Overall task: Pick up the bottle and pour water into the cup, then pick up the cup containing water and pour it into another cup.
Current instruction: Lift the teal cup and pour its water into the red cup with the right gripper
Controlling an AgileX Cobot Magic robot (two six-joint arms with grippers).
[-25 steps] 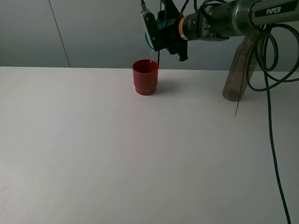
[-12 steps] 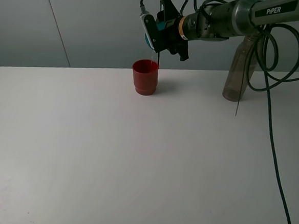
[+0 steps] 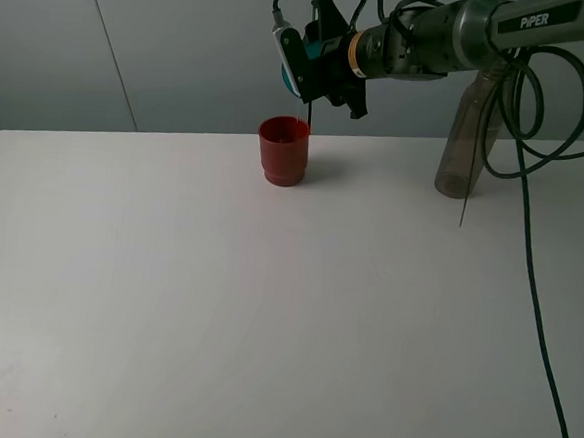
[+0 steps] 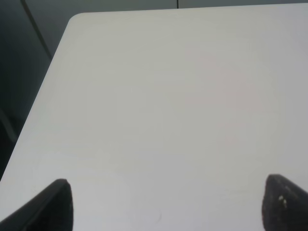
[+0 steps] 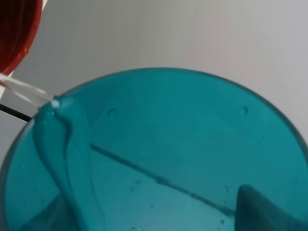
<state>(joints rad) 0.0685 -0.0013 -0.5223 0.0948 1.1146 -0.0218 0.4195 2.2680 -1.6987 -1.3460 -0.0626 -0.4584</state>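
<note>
Teal cup (image 3: 292, 63), tipped in my right end effector's (image 3: 308, 62) grip, streams water into the red cup (image 3: 283, 150). "PiPER" marks my arm (image 3: 531, 23). My left end effector (image 4: 166, 204) gapes open.

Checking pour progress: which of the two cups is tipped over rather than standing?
The teal cup, held tilted in the right gripper; the red cup stands upright on the table.
</note>
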